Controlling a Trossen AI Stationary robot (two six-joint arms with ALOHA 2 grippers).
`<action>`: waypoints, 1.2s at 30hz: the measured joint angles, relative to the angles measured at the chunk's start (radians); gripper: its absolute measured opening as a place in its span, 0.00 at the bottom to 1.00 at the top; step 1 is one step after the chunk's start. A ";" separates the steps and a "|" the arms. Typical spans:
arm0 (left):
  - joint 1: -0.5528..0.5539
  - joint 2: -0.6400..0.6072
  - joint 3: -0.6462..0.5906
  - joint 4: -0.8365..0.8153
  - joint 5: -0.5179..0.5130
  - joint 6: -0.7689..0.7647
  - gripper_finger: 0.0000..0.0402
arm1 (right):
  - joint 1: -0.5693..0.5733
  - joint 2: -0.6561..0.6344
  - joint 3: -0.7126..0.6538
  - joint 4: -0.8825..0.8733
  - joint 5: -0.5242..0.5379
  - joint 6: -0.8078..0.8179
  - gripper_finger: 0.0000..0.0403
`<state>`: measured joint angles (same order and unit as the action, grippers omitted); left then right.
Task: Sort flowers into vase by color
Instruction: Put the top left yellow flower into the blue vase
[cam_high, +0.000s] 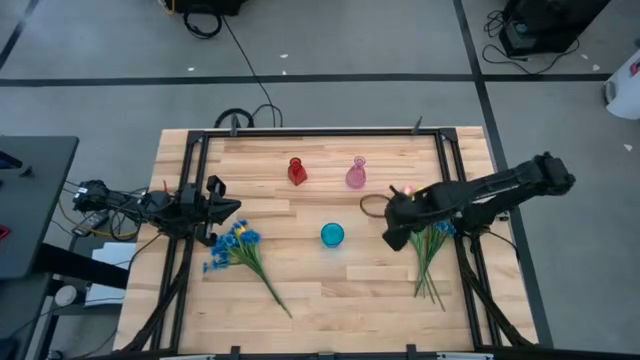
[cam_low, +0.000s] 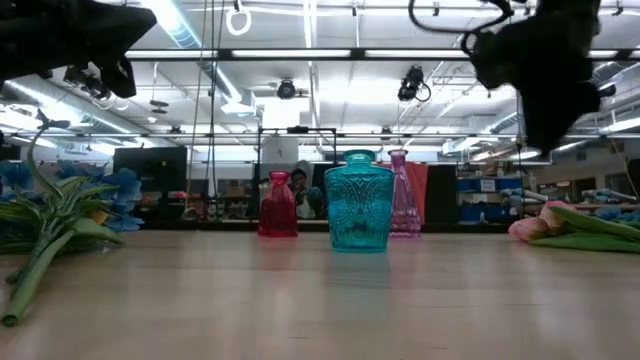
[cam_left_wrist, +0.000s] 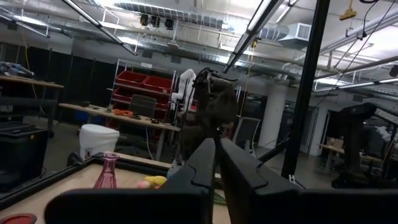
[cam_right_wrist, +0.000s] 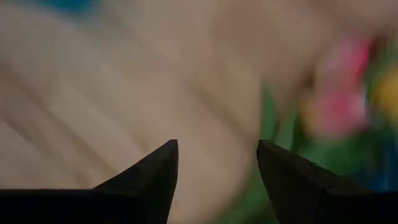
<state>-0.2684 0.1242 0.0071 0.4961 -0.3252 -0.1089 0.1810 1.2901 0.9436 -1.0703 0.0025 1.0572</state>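
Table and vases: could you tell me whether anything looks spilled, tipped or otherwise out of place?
Nothing stands out. The red glass vase, pink glass vase and teal glass vase stand upright, and two flower bunches lie flat on the wooden table, not yet sorted.

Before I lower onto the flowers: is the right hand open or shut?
Open. In its wrist view the right hand shows two dark fingers standing well apart with nothing between them, above the flowers.

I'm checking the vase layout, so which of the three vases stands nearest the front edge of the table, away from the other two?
The teal vase. It stands alone mid-table, while the red vase and pink vase sit side by side farther back.
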 joint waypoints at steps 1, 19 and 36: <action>0.000 0.000 0.000 0.000 0.000 0.000 0.09 | 0.006 0.018 0.006 -0.035 -0.047 0.021 0.57; 0.000 0.000 0.000 -0.008 0.000 0.031 0.11 | 0.065 0.179 -0.116 -0.041 -0.217 0.168 0.50; 0.000 0.000 0.000 -0.024 0.000 0.026 0.11 | 0.056 0.164 -0.229 0.060 -0.192 0.146 0.03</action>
<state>-0.2684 0.1238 0.0074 0.4725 -0.3252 -0.0830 0.2368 1.4540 0.7143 -1.0098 -0.1896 1.2036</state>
